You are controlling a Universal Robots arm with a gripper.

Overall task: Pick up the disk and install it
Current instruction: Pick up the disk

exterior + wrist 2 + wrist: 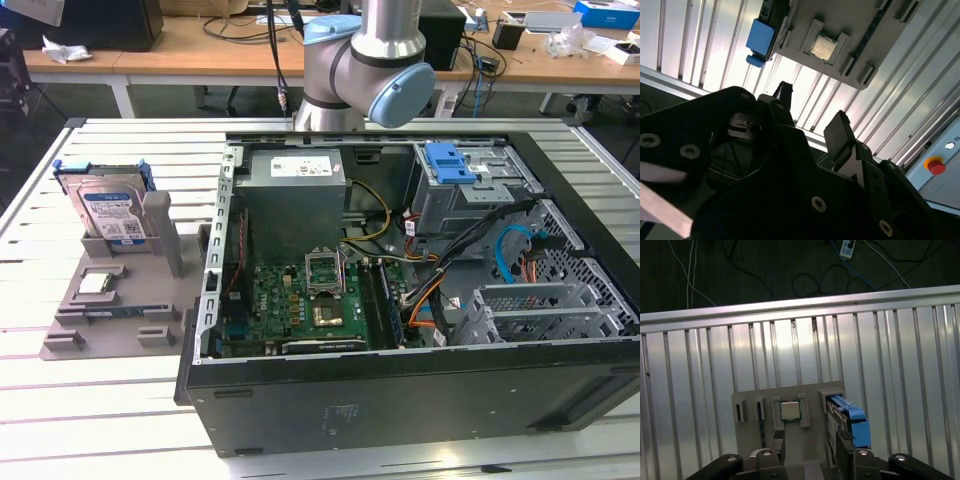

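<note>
Our tool (810, 442) hangs empty, fingers (842, 442) apart, over the grey fixture (120, 335) on the worktop (120, 420). We see the disk (110, 215) standing on edge there, offset beside one finger, not between them.

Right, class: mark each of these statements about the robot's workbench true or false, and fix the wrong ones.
1. The disk stands on edge in the grey holder. True.
2. The gripper is holding the disk. False: its fingers are apart with nothing between them, and the disk sits in the holder.
3. A chip lies flat in the holder, near the disk. True.
4. The computer case is closed up. False: its side is off, and the motherboard shows inside.
</note>
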